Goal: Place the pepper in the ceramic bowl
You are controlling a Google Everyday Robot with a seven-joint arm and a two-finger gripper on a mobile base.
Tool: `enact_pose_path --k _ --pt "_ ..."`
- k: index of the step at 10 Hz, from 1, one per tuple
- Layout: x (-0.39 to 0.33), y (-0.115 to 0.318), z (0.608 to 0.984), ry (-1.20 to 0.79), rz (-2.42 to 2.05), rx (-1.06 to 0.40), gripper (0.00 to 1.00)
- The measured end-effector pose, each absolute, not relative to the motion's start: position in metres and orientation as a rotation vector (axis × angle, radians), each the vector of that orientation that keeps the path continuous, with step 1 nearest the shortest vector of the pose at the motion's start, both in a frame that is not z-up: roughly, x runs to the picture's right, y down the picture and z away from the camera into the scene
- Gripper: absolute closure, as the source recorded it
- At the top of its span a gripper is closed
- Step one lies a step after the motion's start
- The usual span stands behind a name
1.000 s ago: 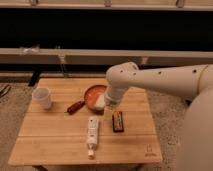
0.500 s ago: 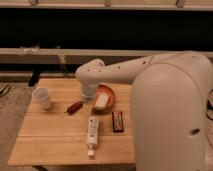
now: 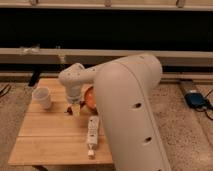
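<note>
Light wooden slat table (image 3: 45, 135), standing on a speckled grey floor (image 3: 182, 137). White cup (image 3: 42, 97) upright near the table's far left corner. Long white object (image 3: 93, 131) lying lengthways toward the near edge, make unclear. Gripper (image 3: 74, 107) low over the tabletop, right of the cup and just beyond the white object's far end. Blue item (image 3: 196, 100) on the floor at far right. Pale ledge (image 3: 150, 56) along the back under a dark band, small clutter (image 3: 30, 50) at its left end.
</note>
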State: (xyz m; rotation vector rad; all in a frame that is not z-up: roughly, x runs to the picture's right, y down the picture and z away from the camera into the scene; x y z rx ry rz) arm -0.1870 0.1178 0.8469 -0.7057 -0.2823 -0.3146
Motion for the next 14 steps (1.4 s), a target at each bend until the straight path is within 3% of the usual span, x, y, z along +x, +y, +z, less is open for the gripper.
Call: enact_pose_path --k 12,13,14 --pt "-0.203 0.127 0.881 -0.273 -0.431 -0.777 0.25" --pt "-0.202 0.128 0.885 -0.266 -0.436 -0.783 0.29" --pt "-0.198 0.127 0.891 -0.253 -0.440 -0.789 0.40"
